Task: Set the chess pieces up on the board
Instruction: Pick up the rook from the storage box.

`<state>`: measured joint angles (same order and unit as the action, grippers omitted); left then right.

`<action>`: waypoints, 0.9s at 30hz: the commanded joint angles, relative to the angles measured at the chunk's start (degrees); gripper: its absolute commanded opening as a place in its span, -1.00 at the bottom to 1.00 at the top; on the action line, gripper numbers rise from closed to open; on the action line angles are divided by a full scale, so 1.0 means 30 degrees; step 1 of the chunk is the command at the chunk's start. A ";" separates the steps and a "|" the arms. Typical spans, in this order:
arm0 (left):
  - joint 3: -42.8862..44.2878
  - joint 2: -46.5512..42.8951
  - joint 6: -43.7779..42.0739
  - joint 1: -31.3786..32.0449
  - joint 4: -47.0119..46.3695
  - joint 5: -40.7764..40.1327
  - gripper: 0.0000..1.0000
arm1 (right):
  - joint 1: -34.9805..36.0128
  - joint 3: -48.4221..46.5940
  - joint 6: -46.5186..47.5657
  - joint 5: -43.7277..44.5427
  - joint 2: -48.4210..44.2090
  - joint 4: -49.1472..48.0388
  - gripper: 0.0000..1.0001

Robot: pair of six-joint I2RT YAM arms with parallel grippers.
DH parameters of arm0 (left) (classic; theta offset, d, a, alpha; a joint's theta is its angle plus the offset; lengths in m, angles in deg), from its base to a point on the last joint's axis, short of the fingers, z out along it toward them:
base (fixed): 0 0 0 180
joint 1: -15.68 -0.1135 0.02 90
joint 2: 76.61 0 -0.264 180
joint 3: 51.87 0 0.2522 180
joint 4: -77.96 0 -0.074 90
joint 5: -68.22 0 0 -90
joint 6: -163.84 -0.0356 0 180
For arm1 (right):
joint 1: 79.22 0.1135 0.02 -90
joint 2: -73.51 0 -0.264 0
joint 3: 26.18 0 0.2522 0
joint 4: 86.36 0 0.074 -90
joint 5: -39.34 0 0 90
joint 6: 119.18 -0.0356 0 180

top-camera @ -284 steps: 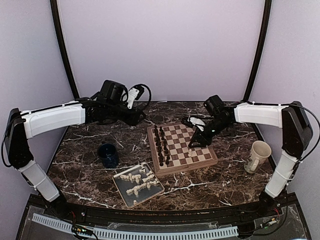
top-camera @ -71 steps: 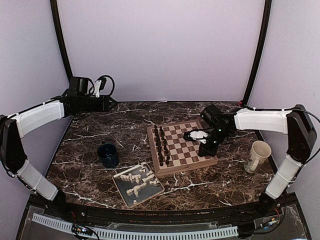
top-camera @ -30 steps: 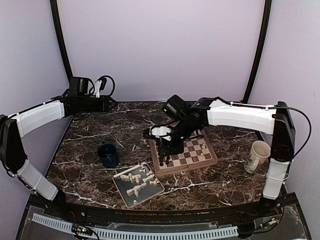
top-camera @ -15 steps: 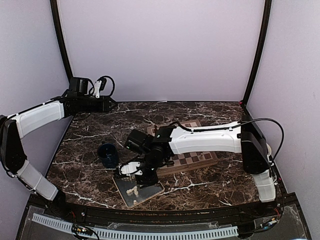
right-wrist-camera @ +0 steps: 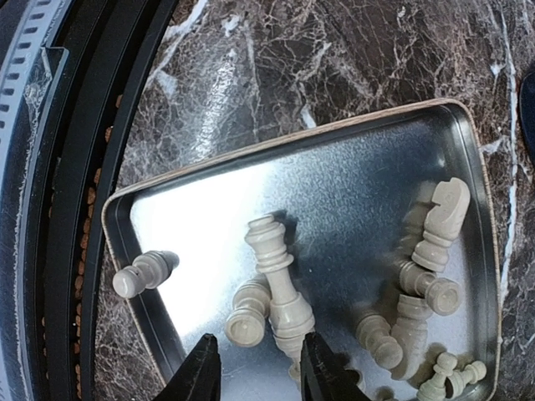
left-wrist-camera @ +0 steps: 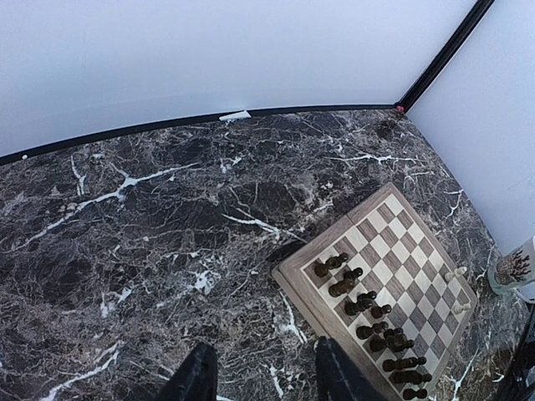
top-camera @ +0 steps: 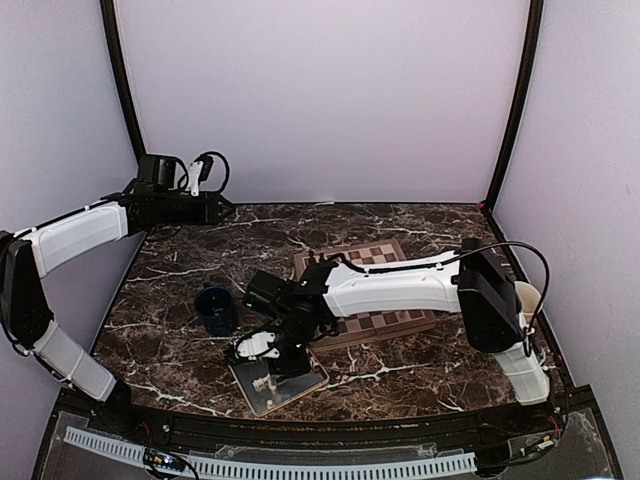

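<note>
Your right gripper (right-wrist-camera: 259, 372): above the grey tray (right-wrist-camera: 209, 209), near side, fingers apart astride the base of a tall cream piece (right-wrist-camera: 276, 267), not pinching it.
The cream chess pieces (right-wrist-camera: 426, 242): most lying loose in that tray.
The board (left-wrist-camera: 401, 259): just right of the tray, dark pieces (left-wrist-camera: 368, 309) along its left side.
Your left gripper (left-wrist-camera: 266, 376): far left, jaws apart, holding nothing.

Pale lilac walls (top-camera: 320, 100) closed in the back and both sides, with a black post (top-camera: 120, 90) slanting up each rear corner. The table (top-camera: 180, 270) was dark brown marble veined with white. A scrap of white tape (left-wrist-camera: 235, 116) sat where it met the back wall. A black frame (top-camera: 330, 435) and a white slotted strip (top-camera: 300, 466) ran along its near edge. The light was soft and even.
</note>
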<state>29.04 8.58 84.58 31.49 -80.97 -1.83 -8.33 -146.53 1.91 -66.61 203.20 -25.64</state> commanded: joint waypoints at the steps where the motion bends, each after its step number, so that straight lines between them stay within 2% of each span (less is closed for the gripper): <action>1: -0.0325 -0.0915 -0.0022 0.0060 -0.0280 0.0280 -0.15 | 0.0310 -0.0687 0.0145 -0.0661 0.0373 0.0134 -0.33; 16: -0.0369 -0.1047 -0.0008 0.0046 -0.0320 0.0325 -0.15 | 0.0537 -0.1737 -0.0053 -0.0676 0.1214 0.0591 -0.56; 23: -0.0354 -0.1061 -0.0030 0.0057 -0.0324 0.0354 -0.14 | 0.0543 -0.1795 -0.0111 -0.0536 0.1383 0.0720 -0.55; 27: -0.0354 -0.1062 -0.0020 0.0044 -0.0327 0.0368 -0.14 | 0.0539 -0.1847 -0.0160 -0.0574 0.1398 0.0753 -0.71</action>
<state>28.85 7.71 84.58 31.49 -80.97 -1.59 -7.32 -150.20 1.84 -67.66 206.41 -24.24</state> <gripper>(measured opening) 0.427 0.181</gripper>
